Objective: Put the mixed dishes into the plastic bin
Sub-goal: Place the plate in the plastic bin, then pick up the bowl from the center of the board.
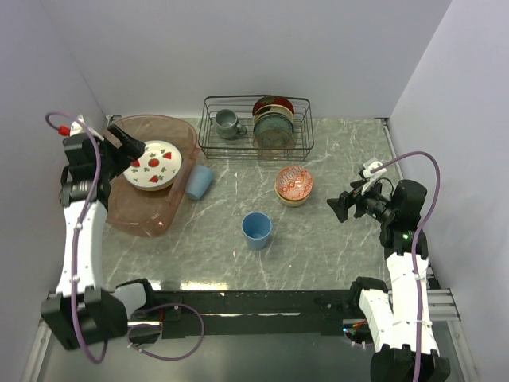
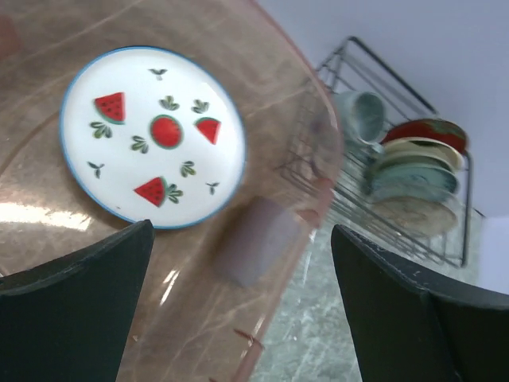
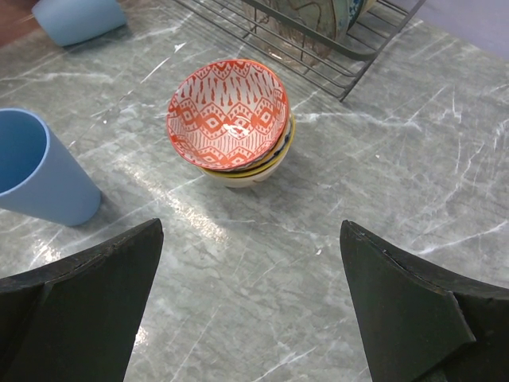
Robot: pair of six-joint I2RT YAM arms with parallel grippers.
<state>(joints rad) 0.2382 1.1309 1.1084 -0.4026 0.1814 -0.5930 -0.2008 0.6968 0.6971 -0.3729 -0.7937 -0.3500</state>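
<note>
The left gripper [image 1: 137, 150], jaws spread, hangs over the plastic bin [image 1: 139, 219]. A white plate [image 1: 153, 165] fills the bin's middle, and bare floor shows at the plate's 6 and 12 o'clock. A tipped light-blue cup [image 1: 199, 181] lies against the rim at 3 o'clock.

From the wide-apart right gripper [image 1: 334, 208], the stacked bowls [image 1: 293, 185] stand at 10 o'clock across bare counter [image 1: 318, 255]. The wire rack [image 1: 256, 127] crowds the bowls' 12 o'clock. An upright blue cup [image 1: 257, 231] stands at the bowls' 8 o'clock, with an open lane between them.

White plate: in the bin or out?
In. The white plate lies on the floor of the plastic bin, inside its rim.
</note>
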